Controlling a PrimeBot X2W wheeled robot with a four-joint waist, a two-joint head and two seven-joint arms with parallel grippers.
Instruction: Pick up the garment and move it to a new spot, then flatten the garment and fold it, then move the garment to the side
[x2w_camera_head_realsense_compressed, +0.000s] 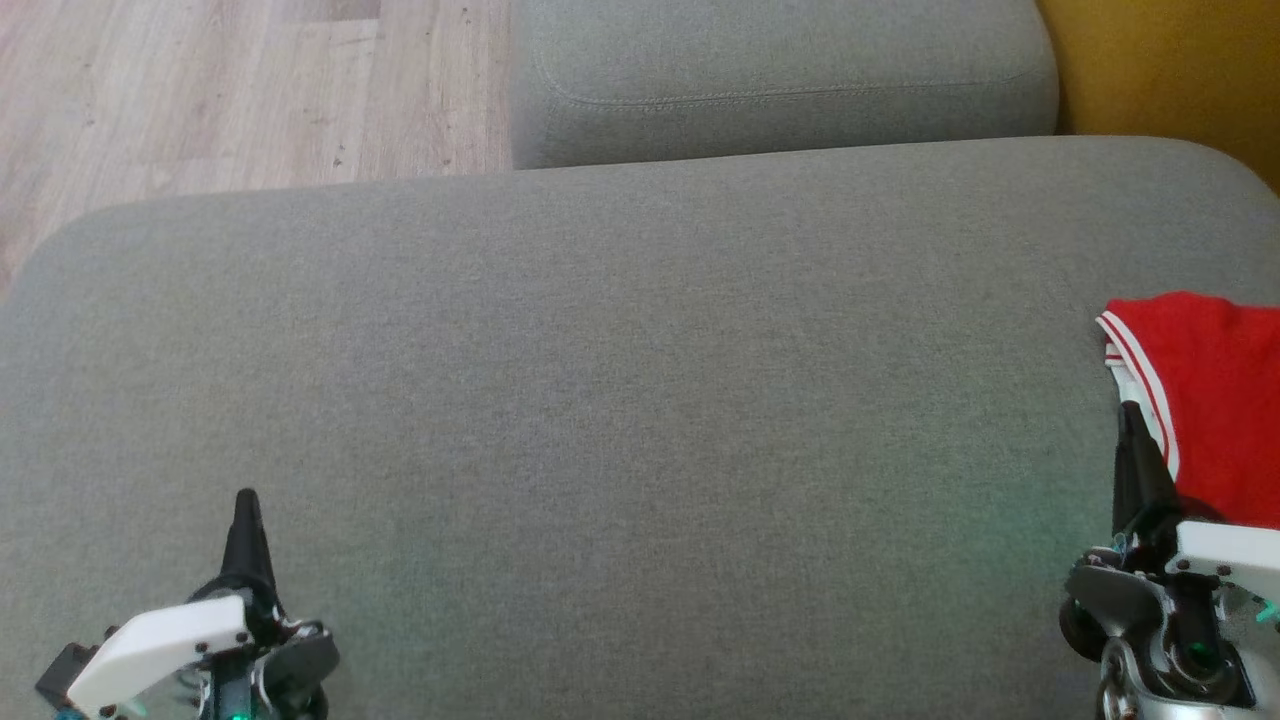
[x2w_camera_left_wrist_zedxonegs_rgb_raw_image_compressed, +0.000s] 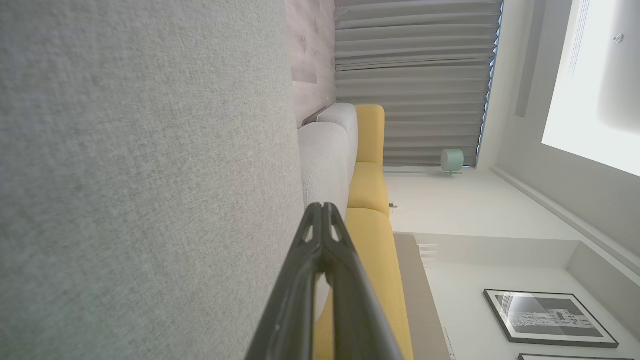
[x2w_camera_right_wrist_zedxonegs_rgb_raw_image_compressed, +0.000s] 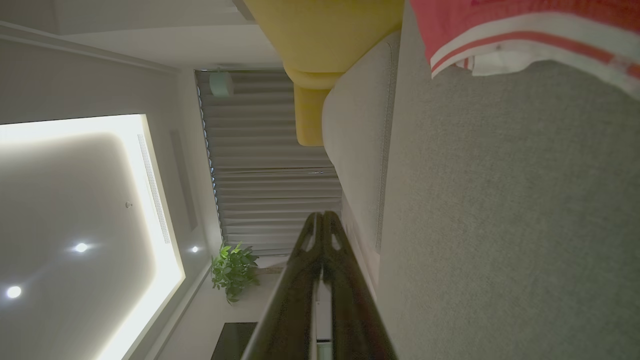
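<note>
The garment (x2w_camera_head_realsense_compressed: 1215, 400), bright red with white and red-striped trim, lies folded at the right edge of the grey sofa seat (x2w_camera_head_realsense_compressed: 640, 420), cut off by the head view's border. The right wrist view catches its striped edge (x2w_camera_right_wrist_zedxonegs_rgb_raw_image_compressed: 525, 30) at the top. My right gripper (x2w_camera_head_realsense_compressed: 1128, 412) is shut, its tips just beside the garment's trimmed edge, holding nothing. In its own wrist view, the right gripper (x2w_camera_right_wrist_zedxonegs_rgb_raw_image_compressed: 321, 216) has its fingers pressed together. My left gripper (x2w_camera_head_realsense_compressed: 246, 497) is shut and empty over the seat's lower left; its tips (x2w_camera_left_wrist_zedxonegs_rgb_raw_image_compressed: 322, 206) meet in the left wrist view.
A second grey cushion (x2w_camera_head_realsense_compressed: 780, 80) sits behind the seat, with wooden floor (x2w_camera_head_realsense_compressed: 220, 90) to its left and a yellow sofa (x2w_camera_head_realsense_compressed: 1170, 70) to its right. The wrist views show grey curtains (x2w_camera_left_wrist_zedxonegs_rgb_raw_image_compressed: 415, 75), a potted plant (x2w_camera_right_wrist_zedxonegs_rgb_raw_image_compressed: 232, 272) and a framed picture (x2w_camera_left_wrist_zedxonegs_rgb_raw_image_compressed: 547, 317).
</note>
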